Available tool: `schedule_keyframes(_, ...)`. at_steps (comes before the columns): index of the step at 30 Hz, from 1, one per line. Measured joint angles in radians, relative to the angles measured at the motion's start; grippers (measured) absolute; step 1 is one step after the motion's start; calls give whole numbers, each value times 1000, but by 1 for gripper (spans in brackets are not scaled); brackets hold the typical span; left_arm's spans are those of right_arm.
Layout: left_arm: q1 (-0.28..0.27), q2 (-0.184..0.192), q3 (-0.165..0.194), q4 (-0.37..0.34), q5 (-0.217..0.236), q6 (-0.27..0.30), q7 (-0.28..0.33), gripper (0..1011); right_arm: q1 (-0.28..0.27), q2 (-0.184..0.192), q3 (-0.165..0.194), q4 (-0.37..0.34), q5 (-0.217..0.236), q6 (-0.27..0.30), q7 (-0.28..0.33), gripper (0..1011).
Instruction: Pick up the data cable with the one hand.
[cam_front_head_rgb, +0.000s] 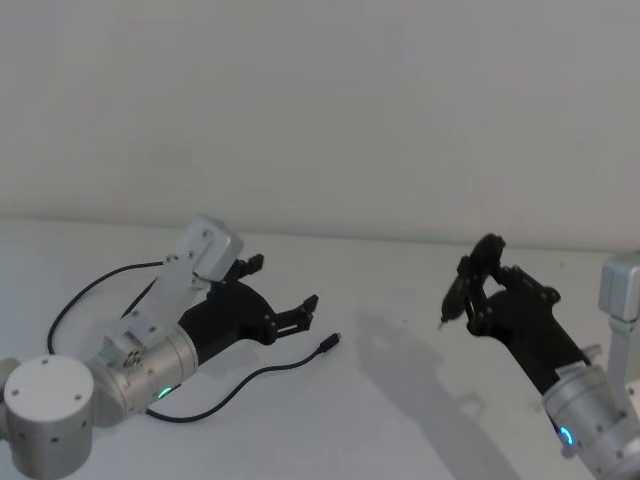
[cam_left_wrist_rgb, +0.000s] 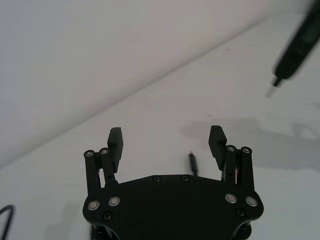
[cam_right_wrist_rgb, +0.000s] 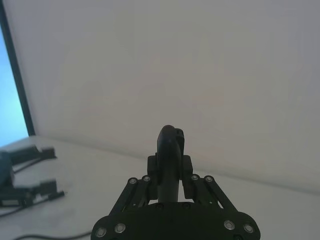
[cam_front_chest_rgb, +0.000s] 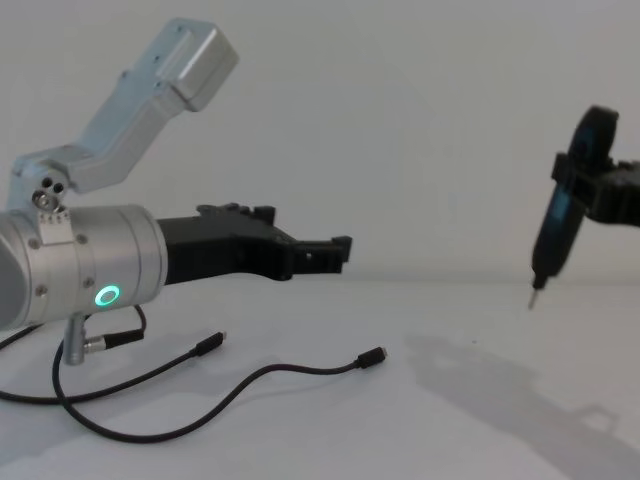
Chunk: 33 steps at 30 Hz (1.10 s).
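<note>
1. Black two-fingered left gripper (cam_front_head_rgb: 283, 283) on the silver left arm (cam_front_head_rgb: 150, 350). I read it as spread wide with nothing between the ribbed pads, hovering low over the white table (cam_front_head_rgb: 380, 440).

2. Thin, limp black data cable (cam_front_head_rgb: 262, 372), lying slack on the table. Its metal-tipped plug (cam_left_wrist_rgb: 192, 163) sits lower than the left gripper, just ahead of the fingertips and slightly to the robot's right. From there the cord's long axis curves back under the left arm. I count one cable and two ends, with the second plug (cam_front_chest_rgb: 213, 343) beneath that arm.

3. Black right gripper (cam_front_head_rgb: 488, 290), clenched on one black pen-shaped tool (cam_front_chest_rgb: 555, 235) and raised well apart from the cable.

I judge the left arm nearer.
</note>
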Motion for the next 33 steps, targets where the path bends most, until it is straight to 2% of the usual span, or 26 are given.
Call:
schedule_keyframes(7,-38,6,15,19,-40,77,-82,1000,47,-16,-1,40,19,-35,42,275)
schedule_keyframes(12,-71,22,30,28,-71,156,-145,1000,71,-24,-2,61,30,-53,64,274)
schedule_keyframes(19,-115,56,56,30,-100,276,-220,1001,92,-31,-3,79,38,-69,82,275)
schedule_keyframes(22,-140,79,75,27,-110,346,-262,1000,98,-34,-3,83,41,-72,88,274)
schedule_keyframes(29,-184,121,115,25,-118,450,-329,1000,106,-36,-3,90,43,-79,95,274)
schedule_keyframes(33,-201,139,135,25,-120,488,-355,1001,110,-37,-3,93,45,-80,97,274)
